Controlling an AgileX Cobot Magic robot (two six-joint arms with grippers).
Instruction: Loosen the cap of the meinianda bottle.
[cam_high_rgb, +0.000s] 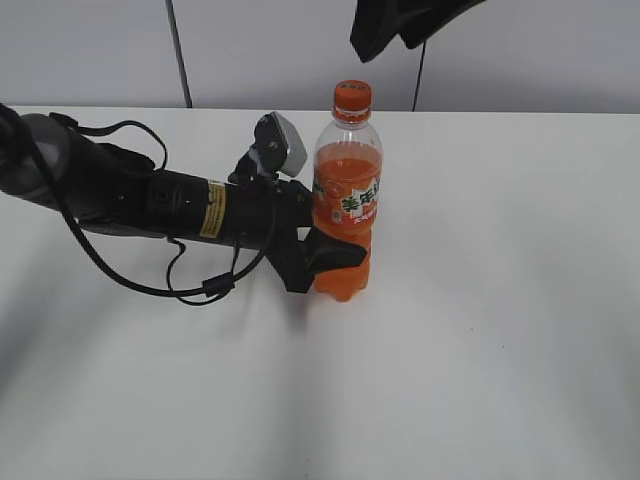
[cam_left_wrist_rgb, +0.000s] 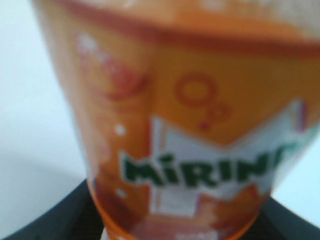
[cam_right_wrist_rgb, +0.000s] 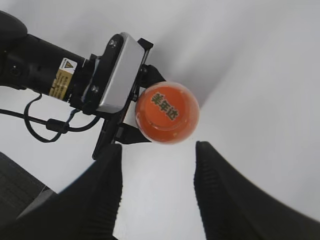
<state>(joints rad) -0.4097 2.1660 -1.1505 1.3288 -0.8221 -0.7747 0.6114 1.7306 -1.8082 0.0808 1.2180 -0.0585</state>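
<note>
1 meinianda bottle (cam_high_rgb: 346, 205) w/ 1 cap (cam_high_rgb: 352, 97), pinched by left pincer (cam_high_rgb: 325, 262); right pincer (cam_right_wrist_rgb: 157, 187) spread above.

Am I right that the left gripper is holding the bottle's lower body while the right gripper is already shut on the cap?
Not quite. The right gripper is open above the cap, not touching it, as the right wrist view shows. The left gripper does hold the bottle low down.

Bright even light; left wrist view blurred, soft shadows.
</note>
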